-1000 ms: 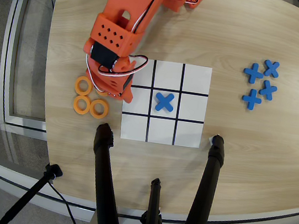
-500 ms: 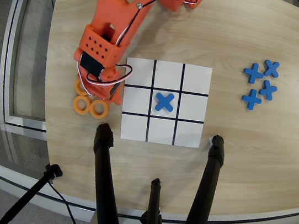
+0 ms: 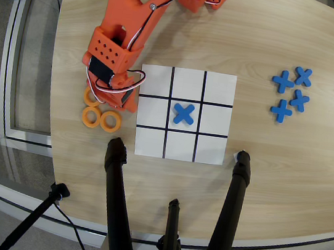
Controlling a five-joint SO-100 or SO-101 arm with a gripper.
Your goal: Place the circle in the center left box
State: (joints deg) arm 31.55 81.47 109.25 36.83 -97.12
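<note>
Three orange rings lie left of the paper grid in the overhead view: one (image 3: 88,97) partly under the arm, and two side by side (image 3: 91,117) (image 3: 111,121). A fourth ring does not show. My orange gripper (image 3: 110,94) hangs over the topmost ring, just left of the grid; the jaws stand part open, but the wrist body hides its fingers, so I cannot tell whether they hold a ring. The target cell (image 3: 214,119) is the middle-row end cell at image-right of the grid and is bare. A blue X (image 3: 183,113) sits in the middle cell.
Several blue crosses (image 3: 291,93) lie in a cluster right of the grid. Three black tripod legs (image 3: 113,198) (image 3: 231,196) (image 3: 168,237) reach onto the table from the near edge, just below the grid. The table edge curves close on the left.
</note>
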